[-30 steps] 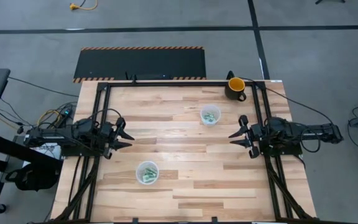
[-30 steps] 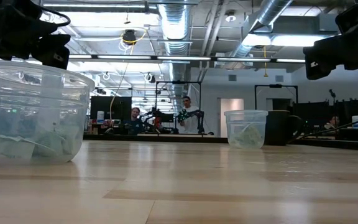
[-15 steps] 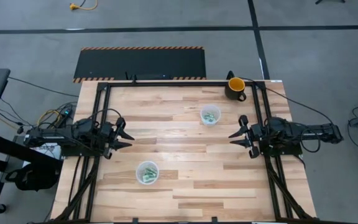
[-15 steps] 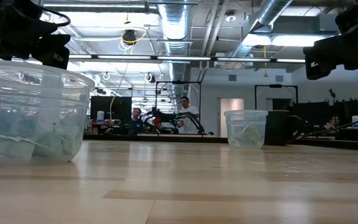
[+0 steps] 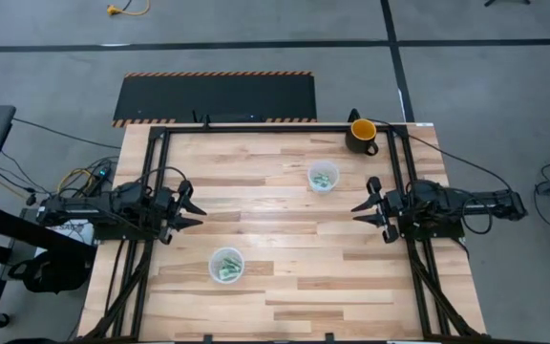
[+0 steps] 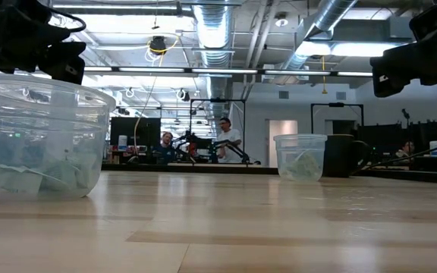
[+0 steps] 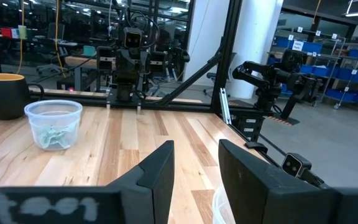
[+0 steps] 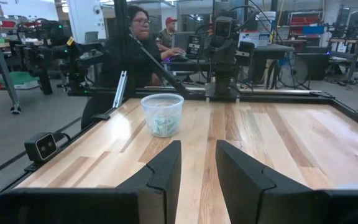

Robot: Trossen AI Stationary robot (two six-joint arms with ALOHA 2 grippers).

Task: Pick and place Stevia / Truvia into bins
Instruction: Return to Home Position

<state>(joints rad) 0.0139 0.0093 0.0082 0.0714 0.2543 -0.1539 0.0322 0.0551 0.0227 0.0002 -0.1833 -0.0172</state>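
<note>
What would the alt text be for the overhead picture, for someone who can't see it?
From above: a wooden table holds two clear cups, each with green sachets inside, and a dark mug at one corner. The left gripper and right gripper rest open at opposite edges, holding nothing.

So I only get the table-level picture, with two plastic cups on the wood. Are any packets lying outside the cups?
Observer: None that I can see from above. The green-and-white sachets show only inside the near cup and the far cup.
Operator: And the dark shapes in my top corners?
Observer: Those are the grippers. The high view shows the left gripper at the table's left edge and the right gripper at its right edge, both open and holding nothing.
Operator: What's the dark thing by the far cup?
Observer: A mug, yellow inside, standing apart from that cup.
</note>
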